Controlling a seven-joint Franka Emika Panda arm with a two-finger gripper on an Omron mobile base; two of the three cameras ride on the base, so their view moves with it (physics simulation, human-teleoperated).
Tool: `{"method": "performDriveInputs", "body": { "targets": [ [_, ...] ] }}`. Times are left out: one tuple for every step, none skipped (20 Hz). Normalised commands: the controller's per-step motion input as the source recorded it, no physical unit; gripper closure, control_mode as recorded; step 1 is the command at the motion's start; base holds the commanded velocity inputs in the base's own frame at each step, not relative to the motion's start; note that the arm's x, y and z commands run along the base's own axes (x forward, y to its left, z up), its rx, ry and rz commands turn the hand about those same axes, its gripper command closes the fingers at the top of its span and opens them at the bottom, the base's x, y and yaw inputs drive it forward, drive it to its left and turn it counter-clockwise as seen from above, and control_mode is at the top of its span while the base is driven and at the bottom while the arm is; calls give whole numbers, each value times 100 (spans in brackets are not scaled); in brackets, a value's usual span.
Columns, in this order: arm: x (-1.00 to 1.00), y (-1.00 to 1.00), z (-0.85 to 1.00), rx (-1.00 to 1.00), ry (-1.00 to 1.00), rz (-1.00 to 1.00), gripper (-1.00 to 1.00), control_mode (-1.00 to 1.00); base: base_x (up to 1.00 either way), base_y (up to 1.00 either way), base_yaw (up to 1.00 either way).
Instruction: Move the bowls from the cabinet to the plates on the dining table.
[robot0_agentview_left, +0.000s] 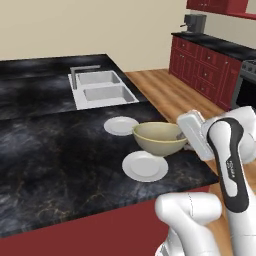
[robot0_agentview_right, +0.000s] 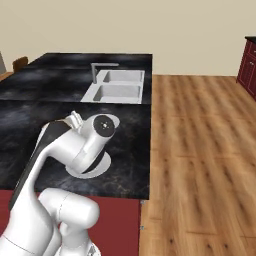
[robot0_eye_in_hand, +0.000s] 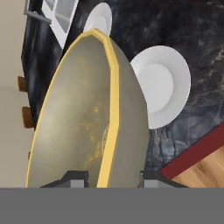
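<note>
My gripper is shut on the rim of the deep olive-tan bowl, which hangs upright just above the dining table. Below the bowl's near side lies a white plate, and a second plate lies just beyond it. In the hand view the bowl runs up from between the two fingertips of my gripper, with the near plate to its right and the far plate above. From the right base camera my arm covers the bowl, and an edge of the near plate shows. The cabinet is at the top right.
A double sink with a faucet is set into the table's far end. Red drawers with a coffee machine line the right wall across a wooden floor. Brown chair backs stand along the table's far edge.
</note>
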Motion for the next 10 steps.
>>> {"method": "performDriveInputs", "body": {
  "targets": [
    [39,22,-24,0,0,7,100,-100,0,0,0],
    [34,15,-37,-2,0,7,100,-100,0,0,0],
    [29,16,-51,-5,1,7,100,-100,0,0,0],
    [27,15,-56,-7,3,7,100,-100,0,0,0],
    [26,17,-56,-7,5,6,100,-100,0,0,0],
    [25,23,-52,-8,5,6,100,-100,0,0,0],
    [15,9,-53,-6,2,5,100,-100,0,0,0],
    [19,2,-54,-8,1,4,100,-100,0,0,0],
    [20,5,-51,-10,2,4,100,-100,0,0,0],
    [20,1,-50,-9,1,5,100,-100,0,0,0]
  ]
}}
